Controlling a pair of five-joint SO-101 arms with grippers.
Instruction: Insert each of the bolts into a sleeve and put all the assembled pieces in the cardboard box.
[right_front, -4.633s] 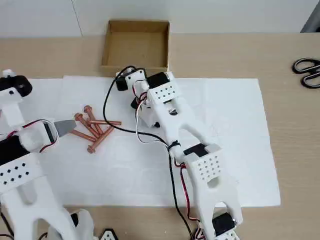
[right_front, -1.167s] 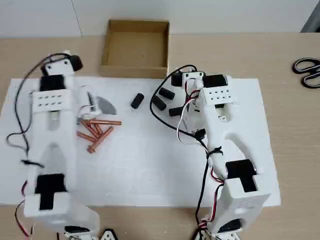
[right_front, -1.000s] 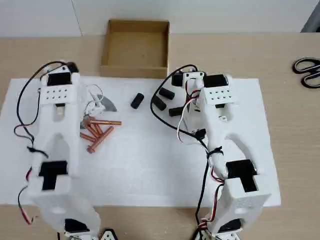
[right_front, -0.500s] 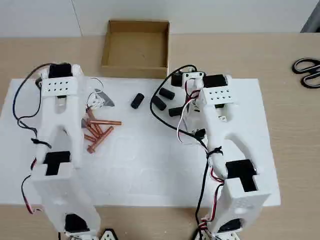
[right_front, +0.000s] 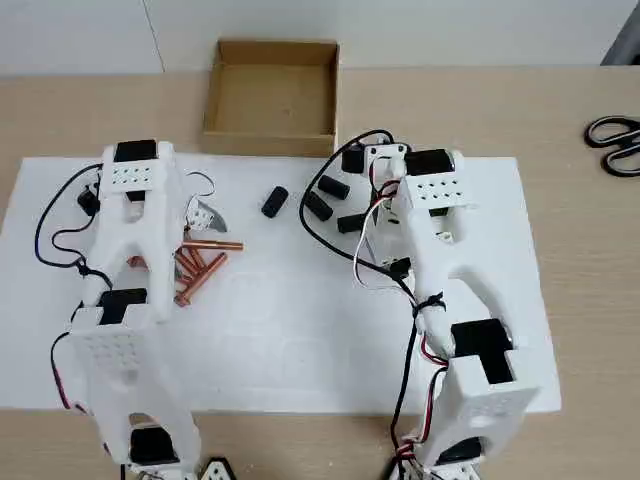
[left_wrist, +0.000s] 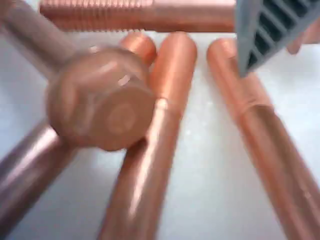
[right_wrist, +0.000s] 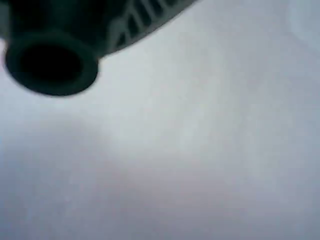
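Left gripper (right_front: 198, 220) is hanging open right over the copper bolts (left_wrist: 150, 150), which are lying crisscrossed on the white sheet (right_front: 300, 340). Right gripper (right_front: 368, 222): cannot tell its grip; 1 black sleeve (right_wrist: 50, 60) is sitting just beside it. 3 more sleeves (right_front: 318, 206) are lying between the arms. Cardboard box (right_front: 268, 143) is standing beyond the sheet.

The bolts (right_front: 215, 244) are shiny copper, pinkish where light catches them. The sleeves (right_front: 274, 201) are matte black. The cardboard box (right_front: 270, 100) is plain brown. A white sheet (right_front: 290, 340) covers the pale tan surface (right_front: 560, 110). Both arms (right_front: 440, 250) are white with black motor blocks, grids of small dark holes, and black, red and white wires. Off the sheet, the scissors (right_front: 615, 145) have black handles.
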